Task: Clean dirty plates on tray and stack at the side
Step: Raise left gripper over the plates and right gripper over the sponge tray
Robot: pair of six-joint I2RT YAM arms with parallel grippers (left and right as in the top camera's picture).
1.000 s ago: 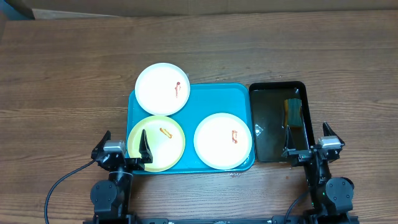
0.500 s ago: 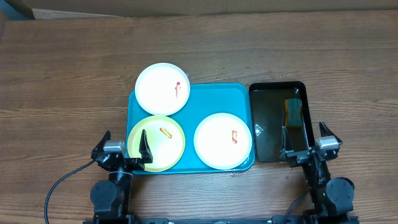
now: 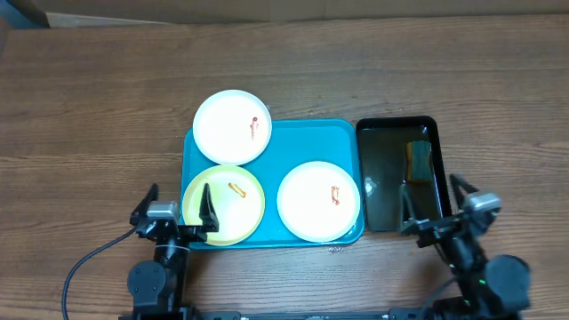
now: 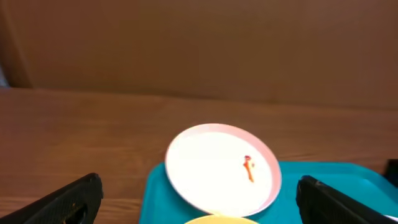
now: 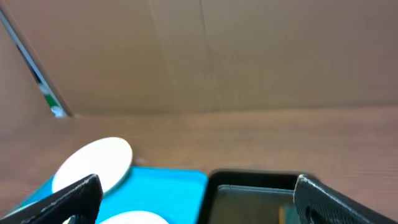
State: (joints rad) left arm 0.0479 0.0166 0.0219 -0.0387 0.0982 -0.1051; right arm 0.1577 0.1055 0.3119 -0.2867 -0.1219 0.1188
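- Overhead shows a sponge (image 3: 417,158) in the black basin (image 3: 380,169); the right wrist view, only its edge and part of the basin's inside.
- The left claw (image 3: 178,211) and right claw (image 3: 435,209) sit low, spread wide, empty.

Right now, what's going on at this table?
Nothing is held yet. The left tool and right tool are open at the near edge. Three smeared round plates sit on the turquoise rectangular plastic tray: a pale yellow plate, a white plate, and a second white plate overhanging its far-left corner. The glossy black rectangular basin beside it holds a dark green block with a yellowish edge.
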